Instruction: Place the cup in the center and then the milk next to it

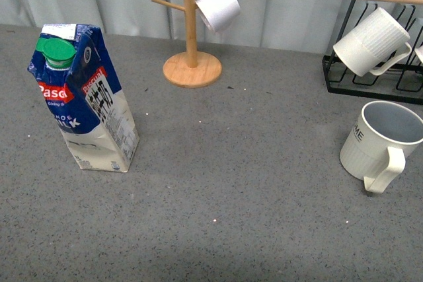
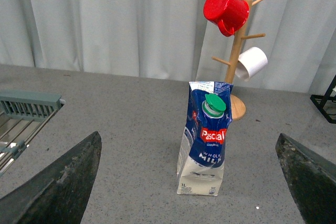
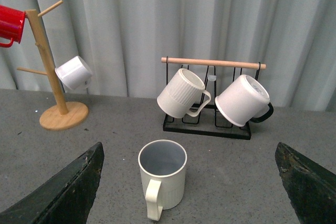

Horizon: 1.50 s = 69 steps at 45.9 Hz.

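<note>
The milk (image 1: 86, 100) stands upright on the left part of the desk (image 1: 251, 236), its green cap (image 1: 55, 52) up top and the red logo band facing the robot. The cup (image 1: 381, 143) stands mouth up far over on the right, handle turned toward the robot, dark lettering on its left side. The centre (image 1: 231, 156) is the grey speckled stretch between the 2, well apart from both.

At the back a wooden tree (image 1: 192, 51) carries a small white cup (image 1: 218, 6) on 1 peg; the left wrist view shows a red cup (image 2: 226, 10) on top of it. To the right, just behind the cup, a black rack (image 1: 370, 84) has a ribbed mug (image 1: 370, 43) resting tilted below its wooden bar, and the right wrist view shows a 2nd mug (image 3: 244, 99) beside that one.

The left pincer (image 2: 189, 136) is spread wide and grips nothing. The milk shows between its 2 dark fingers (image 2: 63, 182) but sits farther off, untouched. The right pincer (image 3: 189, 144) is spread just as wide and also grips nothing, the cup framed between its fingers (image 3: 310, 182) and clear of both.
</note>
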Each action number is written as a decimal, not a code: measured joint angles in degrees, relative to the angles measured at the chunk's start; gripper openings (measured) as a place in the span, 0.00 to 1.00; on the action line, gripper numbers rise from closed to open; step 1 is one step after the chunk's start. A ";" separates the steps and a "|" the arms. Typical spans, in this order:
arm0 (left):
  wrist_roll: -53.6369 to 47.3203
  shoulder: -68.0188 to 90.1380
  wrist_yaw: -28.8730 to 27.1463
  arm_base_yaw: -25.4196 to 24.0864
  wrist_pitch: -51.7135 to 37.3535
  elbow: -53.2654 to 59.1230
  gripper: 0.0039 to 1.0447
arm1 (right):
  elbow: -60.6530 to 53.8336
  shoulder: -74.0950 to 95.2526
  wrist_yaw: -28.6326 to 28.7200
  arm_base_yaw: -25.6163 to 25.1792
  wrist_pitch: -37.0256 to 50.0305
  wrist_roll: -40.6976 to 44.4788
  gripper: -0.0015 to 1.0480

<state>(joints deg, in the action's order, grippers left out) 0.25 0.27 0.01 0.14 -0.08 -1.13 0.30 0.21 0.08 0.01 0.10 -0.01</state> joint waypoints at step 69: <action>0.00 0.00 -0.11 0.00 0.00 0.00 0.94 | 1.49 4.66 -13.49 3.13 -2.80 4.24 0.91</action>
<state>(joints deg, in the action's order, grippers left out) 0.25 0.27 -0.10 0.14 -0.08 -1.13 1.78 4.86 -13.41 3.14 -2.70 4.23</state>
